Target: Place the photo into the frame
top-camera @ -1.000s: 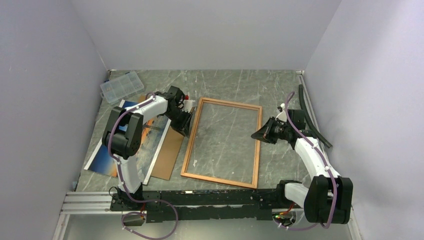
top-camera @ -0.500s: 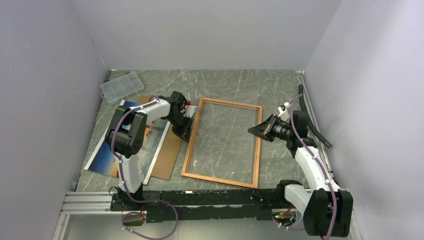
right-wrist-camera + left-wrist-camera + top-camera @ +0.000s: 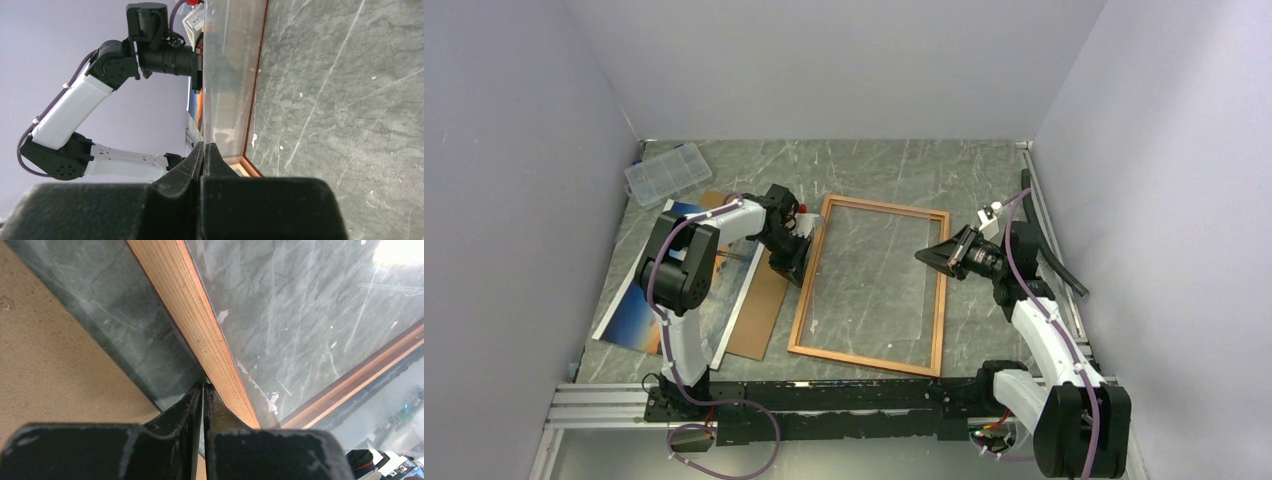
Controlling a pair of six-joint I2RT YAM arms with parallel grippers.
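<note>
The frame (image 3: 864,358) lies flat in the middle of the table, with its lighter tan side up (image 3: 200,320). My right gripper (image 3: 923,257) is shut on the right edge of the clear glazing pane (image 3: 225,75) and holds that edge tilted up above the frame's right rail (image 3: 256,85). My left gripper (image 3: 794,260) is shut, and its tips (image 3: 202,386) rest against the outer edge of the frame's left rail. The photo (image 3: 636,318), an orange sunset print, lies at the left, partly under my left arm.
A plain brown backing board (image 3: 767,305) lies between the photo and the frame, and it also shows in the left wrist view (image 3: 55,365). A clear compartment box (image 3: 667,172) sits at the back left. A black strip (image 3: 1052,250) lies along the right wall.
My right gripper has moved left and upward, tilting the pane's right edge higher over the frame. My left gripper shifted slightly down along the frame's left rail.
</note>
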